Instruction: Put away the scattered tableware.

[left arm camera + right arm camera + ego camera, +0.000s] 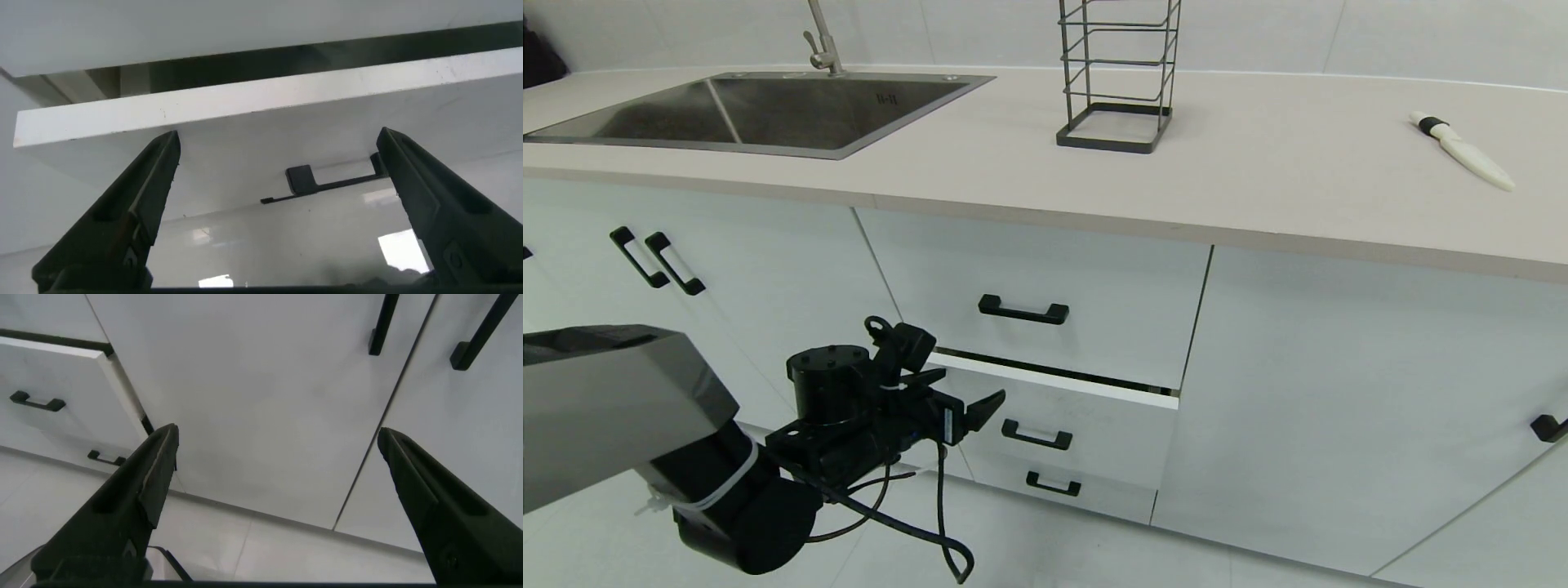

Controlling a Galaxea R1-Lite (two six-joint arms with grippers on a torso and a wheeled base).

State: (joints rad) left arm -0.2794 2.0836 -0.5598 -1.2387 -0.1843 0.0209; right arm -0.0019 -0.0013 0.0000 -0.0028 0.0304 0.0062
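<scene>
A white knife (1462,151) with a black band lies on the counter at the far right. Below the counter, the middle drawer (1111,420) stands pulled out a little, with a dark gap above its front. My left gripper (970,390) is open just left of that drawer's black handle (1036,435), holding nothing. In the left wrist view the left gripper (278,135) faces the drawer front (245,102) and its handle (327,181). My right gripper (278,431) is open and empty, facing white cabinet doors.
A steel sink (760,110) with a tap sits at the counter's back left. A tall black wire rack (1116,82) stands mid-counter. The top drawer handle (1023,310), the bottom drawer handle (1053,484) and the cabinet door handles (654,260) stick out.
</scene>
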